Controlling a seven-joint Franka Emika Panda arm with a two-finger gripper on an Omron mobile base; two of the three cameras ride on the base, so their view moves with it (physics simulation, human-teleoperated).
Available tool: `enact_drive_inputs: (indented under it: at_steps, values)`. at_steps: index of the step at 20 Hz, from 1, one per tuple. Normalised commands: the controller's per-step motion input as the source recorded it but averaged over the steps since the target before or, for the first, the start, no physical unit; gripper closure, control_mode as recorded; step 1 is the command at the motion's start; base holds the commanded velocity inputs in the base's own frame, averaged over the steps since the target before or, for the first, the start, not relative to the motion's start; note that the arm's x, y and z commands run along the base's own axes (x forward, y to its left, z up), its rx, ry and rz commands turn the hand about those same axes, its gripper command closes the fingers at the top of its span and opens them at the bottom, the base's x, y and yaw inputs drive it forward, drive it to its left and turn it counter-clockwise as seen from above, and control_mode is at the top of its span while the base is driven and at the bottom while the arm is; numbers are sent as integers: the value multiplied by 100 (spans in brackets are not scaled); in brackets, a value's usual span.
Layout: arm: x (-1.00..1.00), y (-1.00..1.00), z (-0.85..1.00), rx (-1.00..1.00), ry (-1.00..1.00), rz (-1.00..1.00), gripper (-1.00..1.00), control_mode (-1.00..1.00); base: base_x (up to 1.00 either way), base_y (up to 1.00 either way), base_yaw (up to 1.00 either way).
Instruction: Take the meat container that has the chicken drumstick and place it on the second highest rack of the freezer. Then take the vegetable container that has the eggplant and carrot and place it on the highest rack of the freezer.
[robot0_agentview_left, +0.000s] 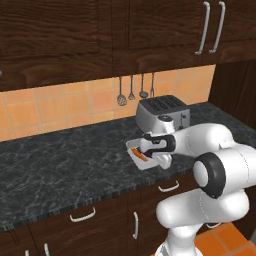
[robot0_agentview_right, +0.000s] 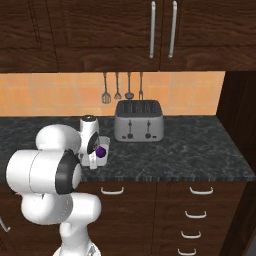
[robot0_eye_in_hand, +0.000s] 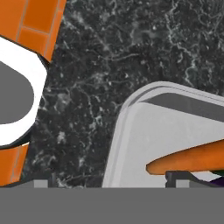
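The vegetable container (robot0_agentview_left: 134, 149), a shallow white tray, sits near the front edge of the dark counter, in front of the toaster. In it lie the bright-orange carrot (robot0_eye_in_hand: 188, 161) and the dark-purple eggplant (robot0_agentview_right: 101, 150). My gripper (robot0_agentview_left: 150, 155) points down over the container's right end and is open. In the hand view its left fingertip (robot0_eye_in_hand: 41, 183) stands outside the container's rim (robot0_eye_in_hand: 120, 131) over the counter, while the right one is inside, beside the carrot. Nothing is held. The freezer, the meat container and the chicken drumstick are out of view.
A silver toaster (robot0_agentview_right: 138, 121) stands just behind the container. Several utensils (robot0_agentview_left: 131, 90) hang on the tiled wall under dark wall cabinets. The black marble counter (robot0_agentview_left: 60, 165) stretches left, with drawers below its front edge.
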Motion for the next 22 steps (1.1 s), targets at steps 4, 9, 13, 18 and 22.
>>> enact_drive_inputs:
  at_steps: [4, 9, 13, 18, 22]
  values:
    - [13, 4, -12, 0, 0, 0, 100, -100, 0, 0, 0]
    - [7, 0, -2, 0, 0, 0, 100, -100, 0, 0, 0]
    - [-4, 2, -7, 0, -3, 0, 100, -100, 0, 0, 0]
    - [-55, 1, 35, 1, -7, 0, 100, -100, 0, 0, 0]
    - [-78, 0, 95, 0, -17, 0, 100, -100, 0, 0, 0]
